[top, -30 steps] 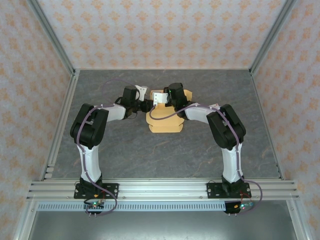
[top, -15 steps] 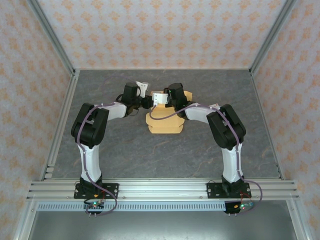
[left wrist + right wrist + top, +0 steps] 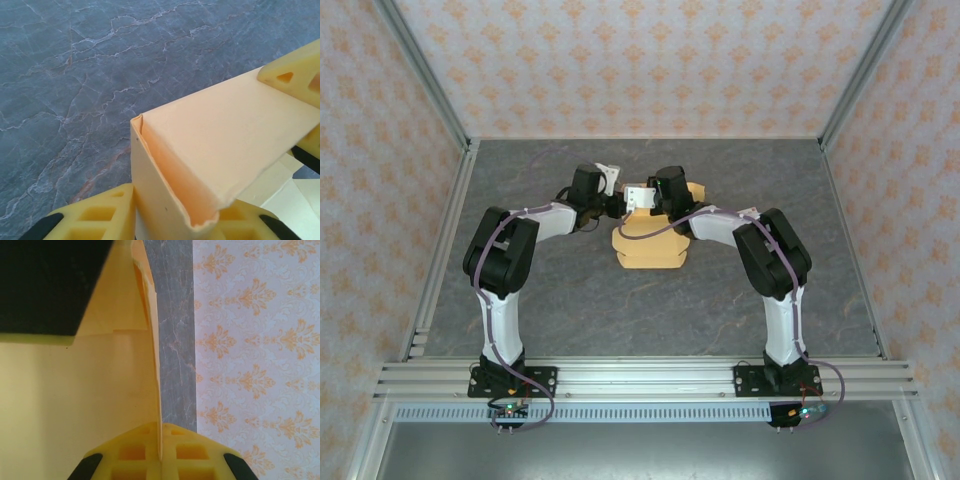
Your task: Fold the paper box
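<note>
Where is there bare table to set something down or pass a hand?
Bare table: the near stretch between the paper box and the arm bases, the far strip by the back wall, both side margins. Crowded mid-table, where left claw and right claw meet at the box.

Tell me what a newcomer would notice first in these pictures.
Mid-table sits the orange-tan paper box, partly folded. The right end effector pinches a thin edge of it, while the left end effector straddles a raised, folded flap. Ornate patterned wallpaper surrounds the grey marbled table.
</note>
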`<state>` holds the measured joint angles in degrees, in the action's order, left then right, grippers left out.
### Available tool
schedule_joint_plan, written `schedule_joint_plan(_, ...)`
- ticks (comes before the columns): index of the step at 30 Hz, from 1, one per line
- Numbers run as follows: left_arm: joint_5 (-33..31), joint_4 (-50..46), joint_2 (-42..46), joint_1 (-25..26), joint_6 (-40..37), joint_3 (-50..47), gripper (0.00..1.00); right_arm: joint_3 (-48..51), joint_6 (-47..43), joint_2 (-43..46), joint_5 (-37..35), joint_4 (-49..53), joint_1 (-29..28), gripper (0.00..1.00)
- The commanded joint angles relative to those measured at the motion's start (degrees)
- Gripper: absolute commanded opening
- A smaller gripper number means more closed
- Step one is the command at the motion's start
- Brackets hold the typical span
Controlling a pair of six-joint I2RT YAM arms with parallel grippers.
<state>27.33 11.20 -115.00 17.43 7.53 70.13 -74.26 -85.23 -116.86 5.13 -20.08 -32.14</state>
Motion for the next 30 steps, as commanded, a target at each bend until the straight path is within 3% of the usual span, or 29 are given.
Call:
schedule_joint_plan(1,-7.4,-5.3,0.8,-0.5,-0.1,0.6,0.25,-1.2,2.1,2.2,2.7,3.5,-1.7,0.00)
schedule_joint_plan(19,-22.9,-3.8,0.8,1.6,7.5,0.4,0.13,-1.4,4.8,4.7,2.7,4.5,-3.9,0.00)
schedule_joint_plan(30,-31.3,-6.8,2.1,3.4,5.6,1.4,0.11,-3.2,5.3,5.4,2.5,6.5,-4.4,0.00)
